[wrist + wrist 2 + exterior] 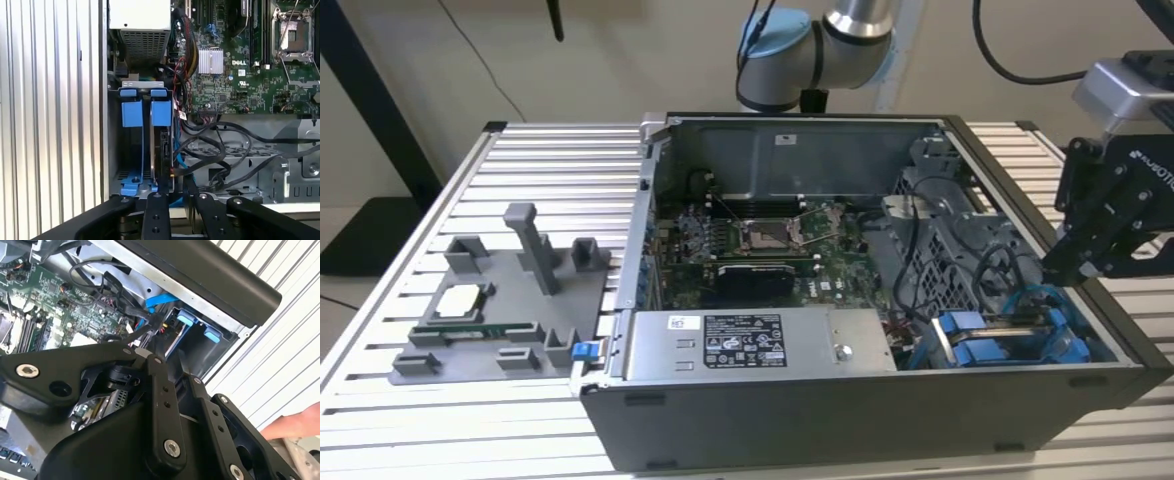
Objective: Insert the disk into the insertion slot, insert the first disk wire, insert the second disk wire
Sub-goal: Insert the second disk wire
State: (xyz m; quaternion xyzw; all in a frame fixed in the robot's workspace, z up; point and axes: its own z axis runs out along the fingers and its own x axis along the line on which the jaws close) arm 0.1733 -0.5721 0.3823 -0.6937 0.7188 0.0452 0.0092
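Observation:
The disk (pixel 163 145) stands on edge in the insertion slot (pixel 116 150), a grey bay at the case's corner. Its blue carrier tab (pixel 161 113) sits beside a second blue tab (pixel 131 113). In the exterior view the same blue fittings (pixel 994 342) show at the case's near right corner. My gripper (pixel 1065 268) hangs just above and to the right of that bay, over the case wall. In the first wrist view the gripper (pixel 177 201) is right at the disk's end, where a blue wire (pixel 178 161) and black wires (pixel 210 150) run past.
The open case (pixel 854 420) holds a motherboard (pixel 761 250) and a power supply (pixel 747 345). A grey fixture (pixel 507 300) with a chip and a memory stick lies on the slatted table (pixel 400 400) at the exterior view's left. A person's hand (pixel 295 426) is beside the case.

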